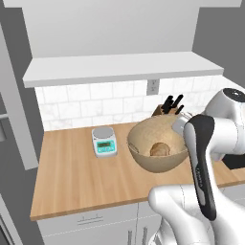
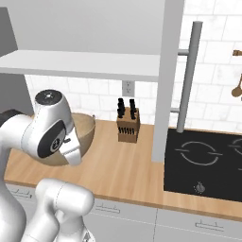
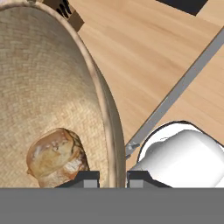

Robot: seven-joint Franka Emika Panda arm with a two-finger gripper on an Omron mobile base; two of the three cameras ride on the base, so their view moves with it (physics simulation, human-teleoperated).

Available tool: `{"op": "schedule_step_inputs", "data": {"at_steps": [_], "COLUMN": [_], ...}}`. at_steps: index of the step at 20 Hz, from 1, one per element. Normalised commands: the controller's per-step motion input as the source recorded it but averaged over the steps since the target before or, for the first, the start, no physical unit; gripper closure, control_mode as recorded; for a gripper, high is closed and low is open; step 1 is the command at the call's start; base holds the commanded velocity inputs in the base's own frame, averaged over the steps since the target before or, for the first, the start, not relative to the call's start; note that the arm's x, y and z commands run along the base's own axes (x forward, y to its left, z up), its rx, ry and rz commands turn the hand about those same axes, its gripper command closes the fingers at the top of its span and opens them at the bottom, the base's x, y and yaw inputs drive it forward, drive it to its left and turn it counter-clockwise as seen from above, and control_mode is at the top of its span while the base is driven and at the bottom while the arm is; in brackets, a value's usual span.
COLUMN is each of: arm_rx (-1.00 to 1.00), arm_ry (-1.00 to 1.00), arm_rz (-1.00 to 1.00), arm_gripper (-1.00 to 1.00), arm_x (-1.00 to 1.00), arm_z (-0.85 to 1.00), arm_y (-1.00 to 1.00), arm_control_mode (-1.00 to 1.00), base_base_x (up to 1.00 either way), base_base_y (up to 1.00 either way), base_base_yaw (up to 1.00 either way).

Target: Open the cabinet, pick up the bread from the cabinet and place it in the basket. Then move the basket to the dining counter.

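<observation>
— Where crossed by the white arm [image 1: 201, 158] in the left base view, hard to read: near-right rim of the basket [image 1: 155, 139] covered. Same trouble from the right base view, with most of the bowl tucked behind the arm's head joint.

— Any way to tell the hand's [image 3: 113, 177] state?

— Only from the hand view. Pinching the basket's rim, one dark fingertip [image 3: 85, 177] inside the bowl, the other outside. Tips themselves in view just above the grey band at the bottom.

— And the bread [image 1: 160, 150]?

— Lying in the basket, low against the woven wall. Small, round, golden-brown, crust paler and cracked on top. Lower part cut off in the hand view.

— Basket itself?

— Large, tan, woven, bowl-shaped, tilted toward the left base camera. Placed over the wooden tabletop [image 1: 76, 177], right of the white-and-teal scale [image 1: 104, 142] and in front of the knife block [image 2: 128, 126]. Resting or lifted: cannot tell.

— Cabinet [image 2: 165, 80]?

— Open, with one door seen edge-on in the right base view, long bar handle [image 2: 188, 75] beside it. Top cut off by the frame. Black cooktop [image 2: 203, 160] partly blocked by that door.
</observation>
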Motion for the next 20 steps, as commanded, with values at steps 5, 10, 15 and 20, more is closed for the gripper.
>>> {"op": "schedule_step_inputs", "data": {"at_steps": [5, 10, 15, 20], "arm_rx": [0.01, 0.00, 0.00, 0.00], "arm_ry": [0.00, 0.00, 0.00, 0.00], "arm_rz": [-0.01, 0.00, 0.00, 0.00], "arm_gripper": [1.00, 1.00, 1.00, 1.00], "arm_x": [-0.01, 0.00, 0.00, -0.12], "arm_z": [0.00, 0.00, 0.00, 0.00], "arm_y": [0.00, 0.00, 0.00, 0.00], "arm_control_mode": [-1.00, -1.00, -1.00, 1.00], "base_base_x": [0.00, 0.00, 0.00, -0.40], "base_base_y": [0.00, 0.00, 0.00, -0.02], "base_base_yaw": [0.00, 0.00, 0.00, 0.00]}}
